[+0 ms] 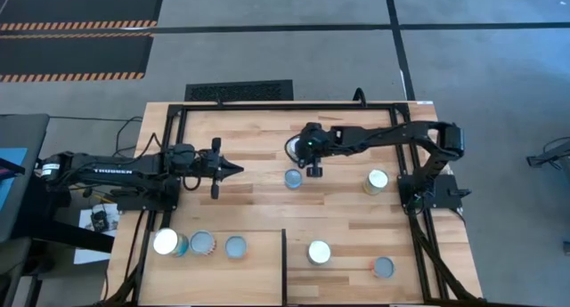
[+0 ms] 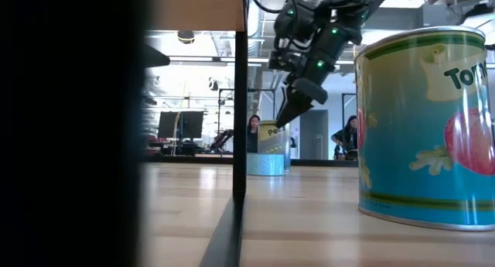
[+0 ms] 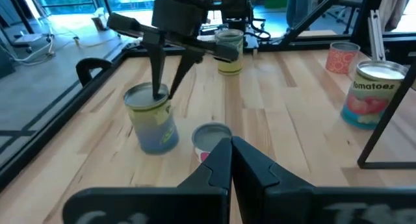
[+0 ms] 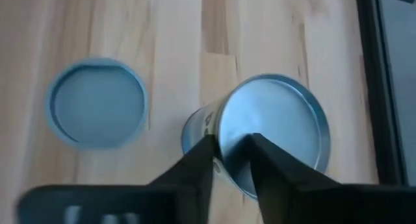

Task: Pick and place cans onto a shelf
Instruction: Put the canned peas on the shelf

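My right gripper [image 1: 299, 149] is open and slants down over a tall can with a yellow-and-blue label [image 3: 153, 123] at the table's far middle. Its fingertips [image 4: 205, 152] show over the can's round top [image 4: 273, 130]. A low blue can [image 1: 293, 178] stands just nearside of it. My left gripper [image 1: 239, 169] is shut and hovers left of centre with nothing in it, pointing toward these cans. The shelf [image 1: 223, 280] is the pale panel at the near left, and three cans [image 1: 202, 244] stand upright along its far edge. My right gripper's fingertips [image 3: 158, 87] come down slanting from the table's right onto the rim of the tall can's top [image 3: 148, 94]. I cannot tell whether they touch it. The can stands upright on the table.
Further cans stand on the table: one at the right [image 1: 377, 181], a tomato can [image 1: 319, 252] and another [image 1: 384, 267] near the front. The shelf's dark edge post [image 2: 240, 104] rises beside the tomato can. A black frame [image 1: 267, 105] rims the table. People sit in the room beyond.
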Robot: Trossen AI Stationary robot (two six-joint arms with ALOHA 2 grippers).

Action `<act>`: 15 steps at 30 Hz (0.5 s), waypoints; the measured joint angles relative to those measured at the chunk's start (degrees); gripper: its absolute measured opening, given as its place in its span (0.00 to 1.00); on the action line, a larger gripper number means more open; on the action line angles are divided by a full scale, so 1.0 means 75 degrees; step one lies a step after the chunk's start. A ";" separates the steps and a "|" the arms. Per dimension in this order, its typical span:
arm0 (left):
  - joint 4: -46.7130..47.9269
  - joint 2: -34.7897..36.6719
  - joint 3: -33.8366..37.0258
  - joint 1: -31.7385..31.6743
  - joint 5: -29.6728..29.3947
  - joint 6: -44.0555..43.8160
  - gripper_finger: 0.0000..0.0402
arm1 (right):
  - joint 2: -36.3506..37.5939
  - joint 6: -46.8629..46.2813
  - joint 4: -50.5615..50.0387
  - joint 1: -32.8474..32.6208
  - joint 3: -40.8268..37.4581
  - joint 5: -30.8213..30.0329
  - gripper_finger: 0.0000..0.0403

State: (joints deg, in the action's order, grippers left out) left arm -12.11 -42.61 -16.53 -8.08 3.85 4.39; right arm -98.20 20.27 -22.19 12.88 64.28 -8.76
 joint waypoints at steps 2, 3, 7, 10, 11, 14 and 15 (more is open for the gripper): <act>0.0024 0.0000 0.0000 0.0000 -0.0002 0.0055 0.00 | -0.0135 0.0009 -0.0117 -0.0033 0.0156 0.0011 0.18; 0.0040 0.0003 0.0000 0.0000 -0.0012 0.0069 0.00 | -0.0165 0.0008 -0.0179 -0.0072 0.0250 0.0013 0.13; 0.0273 0.0169 -0.0011 0.0000 -0.0279 0.0118 0.00 | -0.0201 -0.0099 -0.0497 -0.0212 0.0577 0.0010 0.03; 0.0619 0.0461 -0.0008 -0.0003 -0.0573 0.0136 0.00 | -0.0150 -0.0447 -0.1101 -0.0357 0.0957 0.0028 0.03; 0.0755 0.0578 -0.0009 -0.0003 -0.0644 0.0137 0.00 | -0.0151 -0.0581 -0.1246 -0.0427 0.1150 0.0041 0.03; 0.1045 0.0971 -0.0007 -0.0003 -0.0826 0.0140 0.00 | -0.0131 -0.0922 -0.1859 -0.0717 0.1758 -0.0073 0.01; 0.1150 0.1106 -0.0015 -0.0006 -0.0875 0.0141 0.00 | -0.0131 -0.1014 -0.2049 -0.0840 0.1961 -0.0168 0.01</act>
State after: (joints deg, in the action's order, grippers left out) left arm -3.49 -34.32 -16.64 -8.12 -2.71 5.45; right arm -99.18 12.67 -37.55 6.58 78.98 -10.02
